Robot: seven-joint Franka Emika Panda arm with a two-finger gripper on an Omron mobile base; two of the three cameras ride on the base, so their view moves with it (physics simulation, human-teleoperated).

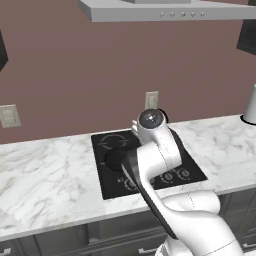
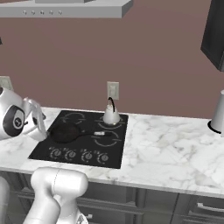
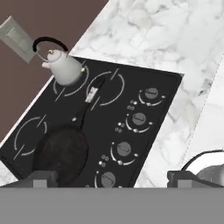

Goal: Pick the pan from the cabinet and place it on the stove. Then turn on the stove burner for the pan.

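The black pan (image 3: pixel 61 153) lies on the front left burner of the stove (image 3: pixel 168 83), its long handle pointing toward the right. It also shows in the right base view as the pan (image 2: pixel 65 132) on the stove (image 2: pixel 118 153), and partly behind my arm as the pan (image 1: pixel 114 160). My gripper (image 3: pixel 113 178) hangs open above the stove's front left part, over the pan's edge and the nearest knob (image 3: pixel 107 178), with nothing between its fingertips (image 3: pixel 43 177). The gripper (image 2: pixel 40 127) sits left of the pan. A corner of the dark cabinet (image 2: pixel 214 30) shows at upper right.
A small white kettle (image 3: pixel 63 65) stands on the back right burner. Several round knobs (image 3: pixel 139 119) line the stove's front edge. A pale container (image 2: pixel 217 113) stands on the marble counter (image 2: pixel 175 153) far right. A grey hood (image 1: pixel 165 12) hangs overhead, and a wall outlet (image 2: pixel 113 90) is behind the kettle.
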